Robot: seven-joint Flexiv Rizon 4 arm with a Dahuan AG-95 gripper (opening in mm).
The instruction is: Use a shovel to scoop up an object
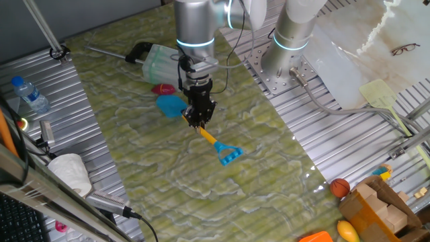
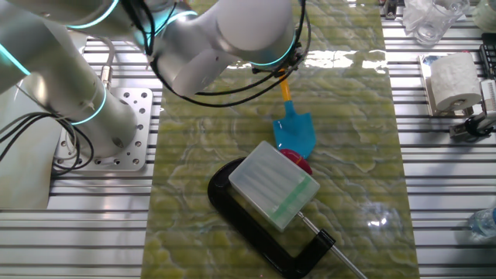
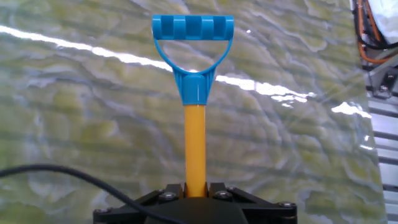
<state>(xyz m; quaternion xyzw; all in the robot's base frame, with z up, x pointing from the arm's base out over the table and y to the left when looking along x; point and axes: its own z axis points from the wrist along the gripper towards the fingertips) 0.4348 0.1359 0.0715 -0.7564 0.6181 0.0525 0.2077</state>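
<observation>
The gripper [image 1: 199, 119] is clamped on the yellow shaft of the toy shovel [image 1: 201, 131], holding it low over the green marbled table [image 1: 269, 168], with the blue D-shaped end pointing out toward the open middle of the mat and the blue blade lying back toward the far end. From the hand view the shaft runs straight up out of the black jaws, pinched on both sides, and the D-handle [image 3: 193, 37] sits at the top of the picture over the glossy surface. The blade [image 2: 297, 133] looks to rest on or just above the table, tilted slightly; I cannot tell for sure whether it touches. Right at the blade's edge lies the small dark red oval object [image 2: 295, 160], touching or almost touching the blue plastic on one side and tucked against the pale translucent plastic box on the other. In one fixed view the red piece [image 1: 163, 89] sits between the blade and the box [image 1: 161, 64], not on the blade. A black C-shaped clamp curves round beneath the box. Off the mat, on the ribbed metal, stand a roll of paper [image 2: 452, 81] and a water bottle [image 1: 30, 94], and an orange ball [image 1: 340, 187] sits near some wooden blocks [image 1: 383, 205] at the other end.
</observation>
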